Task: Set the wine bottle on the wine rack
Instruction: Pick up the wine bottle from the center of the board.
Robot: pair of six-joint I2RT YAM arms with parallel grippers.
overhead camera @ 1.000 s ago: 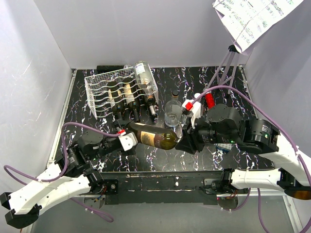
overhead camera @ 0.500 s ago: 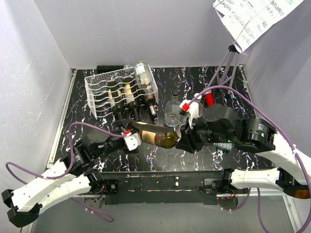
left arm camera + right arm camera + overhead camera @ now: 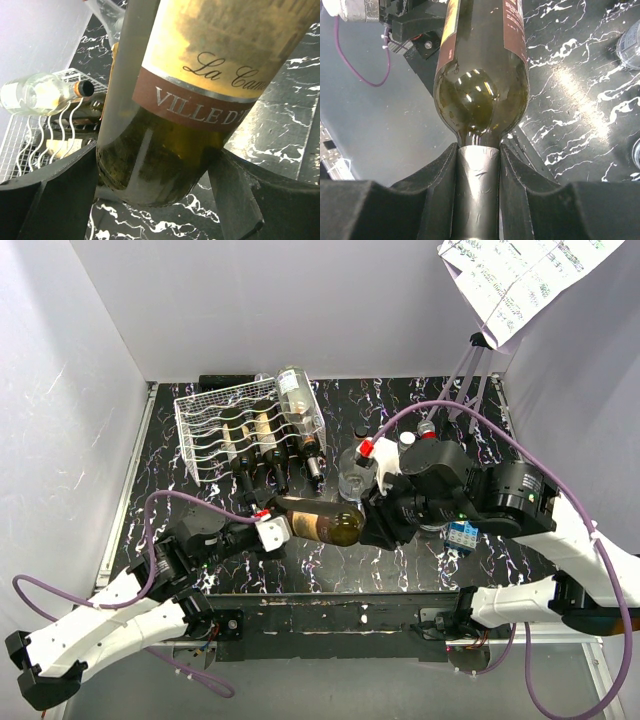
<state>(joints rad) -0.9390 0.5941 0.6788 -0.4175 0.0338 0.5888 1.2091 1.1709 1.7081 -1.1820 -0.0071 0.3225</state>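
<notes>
The wine bottle [image 3: 320, 523], dark green with a yellow and brown label, hangs tilted above the marbled table between both arms. My right gripper [image 3: 370, 523] is shut on its foil-wrapped neck [image 3: 477, 190]. My left gripper [image 3: 288, 522] has a finger against each side of the bottle's base [image 3: 155, 170]. The white wire wine rack [image 3: 215, 430] stands at the far left, with several dark bottles in its cradles and a clear bottle [image 3: 295, 395] lying on top. The rack [image 3: 30, 145] also shows in the left wrist view, behind the bottle.
A clear glass vessel [image 3: 355, 478] stands just beyond the held bottle. A small blue item [image 3: 462, 535] lies under the right arm. White walls close in the table on the left, back and right. Purple cables loop over both arms.
My right gripper has turned a little, keeping the bottle's neck in about the same place. The left gripper's fingers have narrowed onto the base.
</notes>
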